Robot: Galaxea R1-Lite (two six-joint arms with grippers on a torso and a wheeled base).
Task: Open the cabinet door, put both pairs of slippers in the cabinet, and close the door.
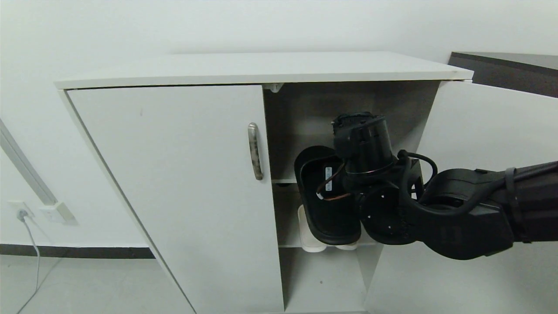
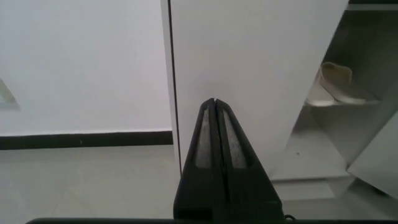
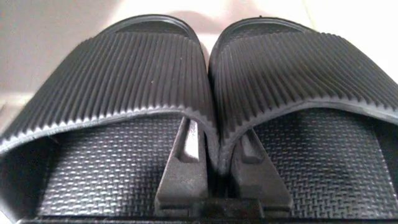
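My right gripper is shut on a pair of black slippers, pinching their two inner side walls together. In the head view the black slippers hang sole-outward in the open right half of the white cabinet, in front of its shelves. A pair of white slippers lies on the lower shelf behind them, and the white slippers appear on that shelf in the left wrist view. The right door stands swung open. My left gripper is shut and empty, low in front of the closed left door.
The closed left door has a metal handle at its inner edge. A white wall and grey floor lie to the left, with a wall socket and cable. A dark surface is at the far right.
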